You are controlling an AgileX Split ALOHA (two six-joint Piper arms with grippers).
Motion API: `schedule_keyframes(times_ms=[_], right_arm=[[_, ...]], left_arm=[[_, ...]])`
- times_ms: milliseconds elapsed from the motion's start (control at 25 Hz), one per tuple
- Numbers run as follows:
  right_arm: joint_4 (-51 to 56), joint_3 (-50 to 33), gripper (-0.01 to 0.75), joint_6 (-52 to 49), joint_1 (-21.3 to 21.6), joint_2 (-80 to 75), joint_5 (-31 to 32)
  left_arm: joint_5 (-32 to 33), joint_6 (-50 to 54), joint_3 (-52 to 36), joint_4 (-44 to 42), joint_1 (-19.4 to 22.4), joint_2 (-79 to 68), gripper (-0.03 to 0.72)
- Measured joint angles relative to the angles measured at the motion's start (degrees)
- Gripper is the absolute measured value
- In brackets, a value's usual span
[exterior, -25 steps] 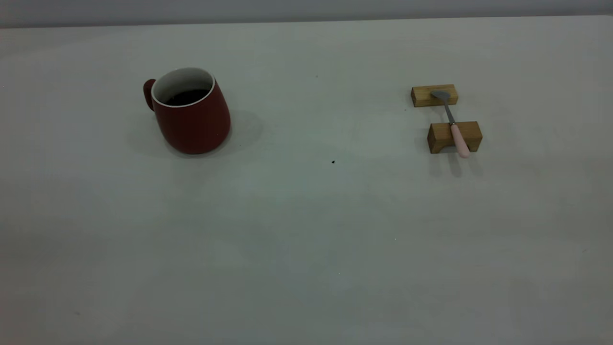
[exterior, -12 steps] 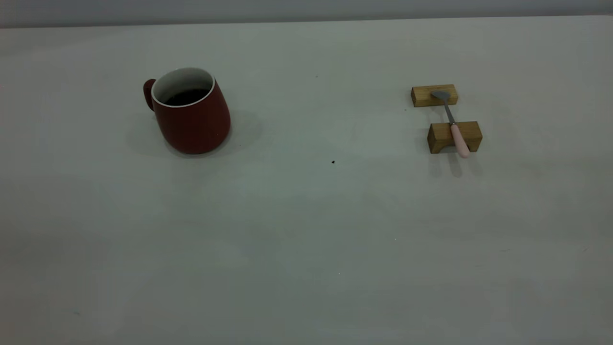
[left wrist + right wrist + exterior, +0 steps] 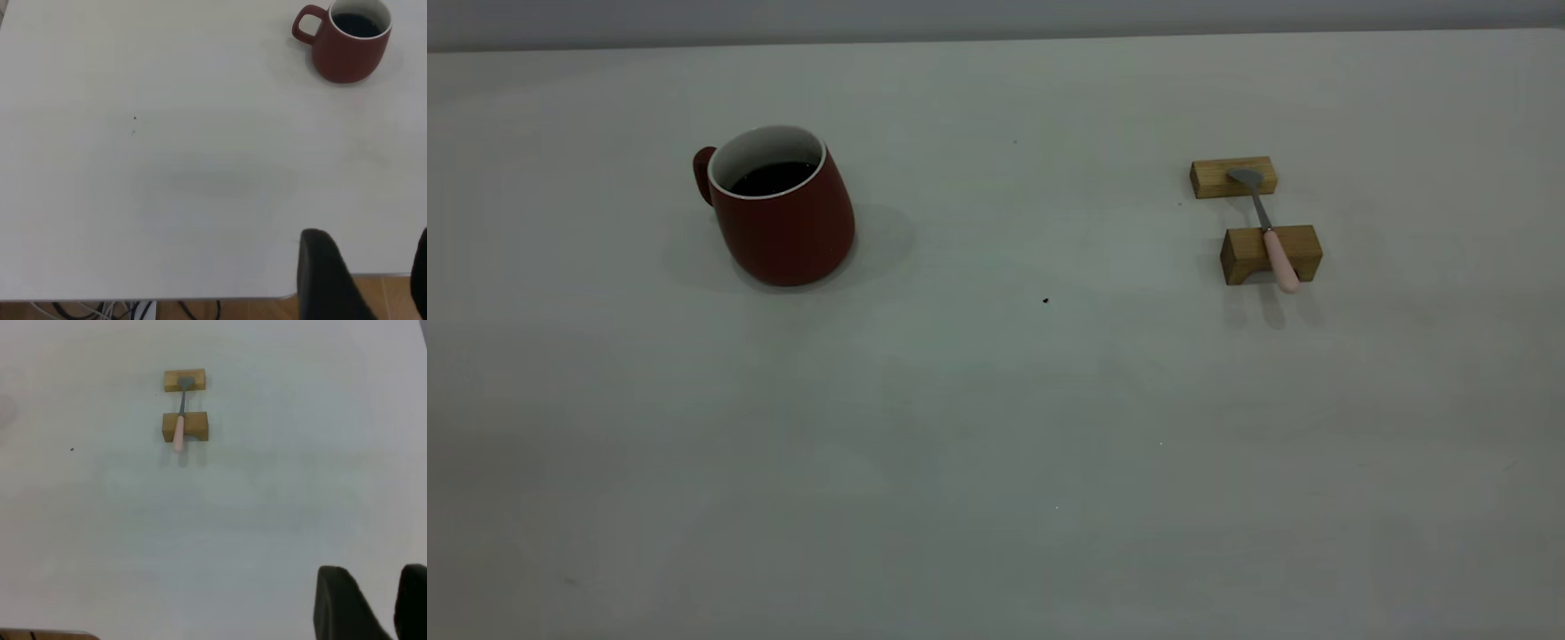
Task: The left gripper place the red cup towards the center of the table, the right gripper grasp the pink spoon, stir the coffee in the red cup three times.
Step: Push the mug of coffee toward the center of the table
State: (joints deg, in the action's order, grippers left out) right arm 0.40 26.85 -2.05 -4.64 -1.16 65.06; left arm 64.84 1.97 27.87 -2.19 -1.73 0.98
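The red cup (image 3: 783,218) stands upright at the table's (image 3: 996,427) left, with dark coffee (image 3: 774,180) inside and its handle pointing left. The pink spoon (image 3: 1272,236) lies across two small wooden blocks at the right, bowl on the far block (image 3: 1214,178) and handle on the near block (image 3: 1245,253). Neither arm shows in the exterior view. In the left wrist view my left gripper (image 3: 367,243) hangs open over the table's edge, far from the red cup (image 3: 347,43). In the right wrist view my right gripper (image 3: 373,572) is open, well away from the pink spoon (image 3: 179,430).
A tiny black speck (image 3: 1046,300) marks the table between cup and spoon. The left wrist view shows the table's edge (image 3: 200,298), with wooden floor and cables below it. A grey wall runs behind the table.
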Motion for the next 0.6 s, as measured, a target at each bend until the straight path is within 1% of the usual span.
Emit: schedule_keyframes(times_ms=[160, 320, 400, 600], right_arm=[[0.0, 0.0, 0.24, 0.0, 0.0, 0.0, 0.0], [0.0, 0.0, 0.24, 0.05, 0.0, 0.0, 0.0], [0.0, 0.0, 0.24, 0.05, 0.0, 0.0, 0.0], [0.0, 0.0, 0.24, 0.05, 0.0, 0.0, 0.0]], left_arm=[[0.0, 0.1, 0.12, 0.0, 0.0, -1.87, 0.39], [-0.57, 0.16, 2.22, 0.0, 0.0, -11.32, 0.39], [-2.96, 0.16, 3.8, 0.0, 0.0, -18.6, 0.39], [-11.51, 0.23, 8.72, 0.0, 0.0, -37.51, 0.39]])
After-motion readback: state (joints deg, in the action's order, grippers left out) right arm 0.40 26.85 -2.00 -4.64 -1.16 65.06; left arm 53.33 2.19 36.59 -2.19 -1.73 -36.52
